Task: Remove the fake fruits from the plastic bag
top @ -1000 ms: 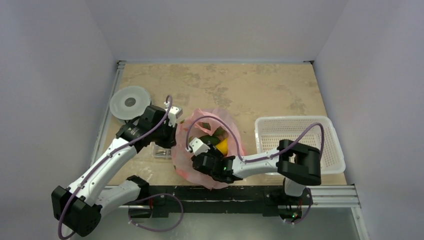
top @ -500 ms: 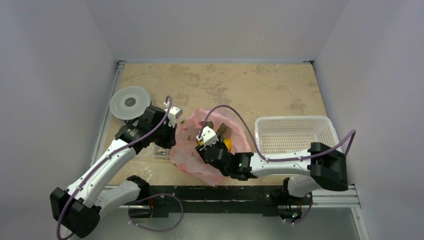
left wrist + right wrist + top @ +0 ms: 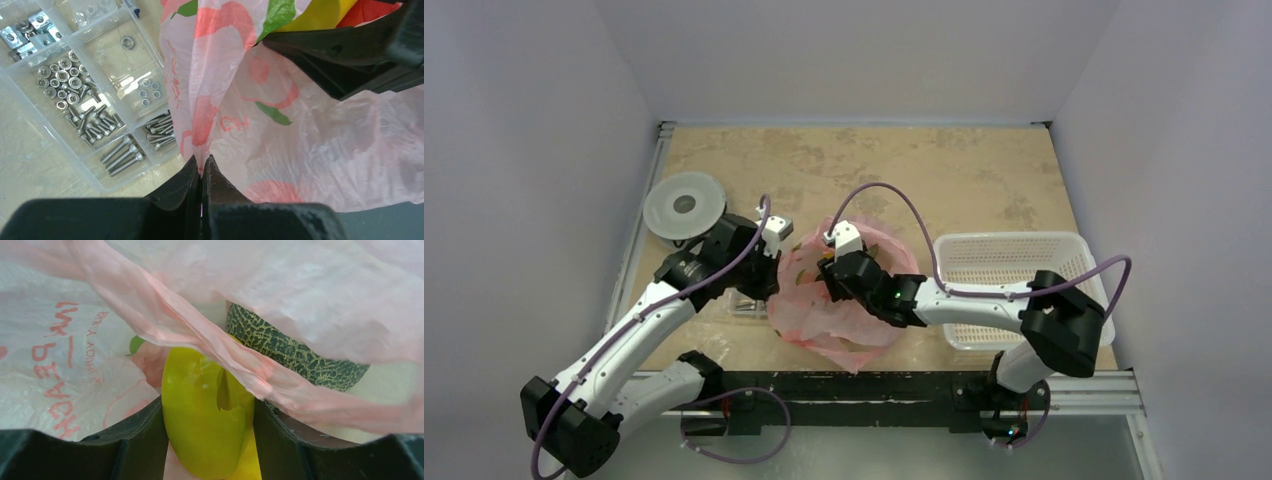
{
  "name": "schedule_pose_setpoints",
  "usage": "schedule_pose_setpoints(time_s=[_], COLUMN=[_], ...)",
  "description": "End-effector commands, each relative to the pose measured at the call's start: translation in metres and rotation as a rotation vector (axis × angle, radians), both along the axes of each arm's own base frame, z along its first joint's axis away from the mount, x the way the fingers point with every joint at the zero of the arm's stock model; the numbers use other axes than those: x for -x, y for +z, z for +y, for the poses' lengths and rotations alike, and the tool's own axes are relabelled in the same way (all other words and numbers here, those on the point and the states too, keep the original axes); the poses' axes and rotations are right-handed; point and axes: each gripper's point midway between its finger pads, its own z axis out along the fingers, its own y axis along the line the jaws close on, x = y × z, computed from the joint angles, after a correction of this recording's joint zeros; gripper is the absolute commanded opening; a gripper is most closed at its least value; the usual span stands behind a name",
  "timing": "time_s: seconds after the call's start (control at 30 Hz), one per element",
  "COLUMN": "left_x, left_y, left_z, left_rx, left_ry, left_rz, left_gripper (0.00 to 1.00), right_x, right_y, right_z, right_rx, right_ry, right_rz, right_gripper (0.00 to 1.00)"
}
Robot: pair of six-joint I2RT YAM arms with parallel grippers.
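Right gripper (image 3: pixel 207 410) has risen inside the crinkly pink plastic bag (image 3: pixel 310 150) on the worktop (image 3: pixel 924 180), clasping a glossy yellow fruit (image 3: pixel 200 430); left gripper (image 3: pixel 201 167) pinches the bag's edge. Red print (image 3: pixel 55 367) unreadable.

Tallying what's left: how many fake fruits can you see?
2: a yellow fruit between the right gripper's fingers, a dark green one behind it. The bag may hide more.

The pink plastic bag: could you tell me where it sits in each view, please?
Top external: pink plastic bag mid-picture, left of the white basket.
Left wrist: right side, edge pinched in the left gripper.
Right wrist: draped across the top, over the yellow fruit.
Shared landmark: red lettering, both wrist views.
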Motion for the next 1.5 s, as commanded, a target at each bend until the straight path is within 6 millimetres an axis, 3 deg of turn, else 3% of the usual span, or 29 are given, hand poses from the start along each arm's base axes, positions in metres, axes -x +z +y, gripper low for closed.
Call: schedule_pose_setpoints(time_s=[0.0, 0.13, 0.37, 0.43, 0.53, 0.7, 0.8, 0.9, 1.13, 1.33, 1.47], left_x=[-0.001, -0.001, -0.001, -0.001, -0.001, -0.001, -0.001, -0.001, 0.0, 0.0, 0.001], left_y=[0.013, 0.012, 0.013, 0.012, 0.012, 0.012, 0.012, 0.013, 0.013, 0.011, 0.011], left_z=[-0.007, -0.008, -0.008, -0.008, -0.008, -0.009, -0.009, -0.009, -0.009, -0.01, -0.011], left_rx=[0.045, 0.044, 0.045, 0.044, 0.045, 0.045, 0.044, 0.047, 0.049, 0.048, 0.052], left_ry=[-0.021, -0.024, -0.026, -0.027, -0.028, -0.031, -0.033, -0.031, -0.031, -0.035, -0.043], left_rz=[-0.058, -0.053, -0.053, -0.05, -0.051, -0.046, -0.044, -0.051, -0.051, -0.041, -0.034], left_gripper=[0.0, 0.0, 0.0, 0.0, 0.0, 0.0, 0.0, 0.0, 0.0, 0.0, 0.0], right_x=[-0.003, -0.005, -0.014, -0.016, -0.022, -0.019, -0.013, -0.011, -0.002, 0.001, 0.006], right_y=[0.02, 0.021, 0.025, 0.026, 0.029, 0.063, 0.085, 0.086, 0.071, 0.022, -0.002], right_z=[0.021, 0.027, 0.036, 0.039, 0.036, 0.033, 0.026, 0.01, -0.01, -0.034, -0.042], right_rx=[-0.048, -0.057, -0.056, -0.053, -0.049, -0.135, -0.213, -0.243, -0.284, -0.089, -0.054], right_ry=[0.026, 0.032, 0.032, 0.032, -0.002, 0.0, -0.001, -0.038, -0.035, -0.076, -0.083], right_rz=[0.0, 0.004, -0.026, -0.032, -0.05, -0.083, -0.092, -0.103, -0.071, -0.02, 0.008], right_gripper=[0.32, 0.42, 0.44, 0.51, 0.47, 0.41, 0.46, 0.5, 0.5, 0.54, 0.63])
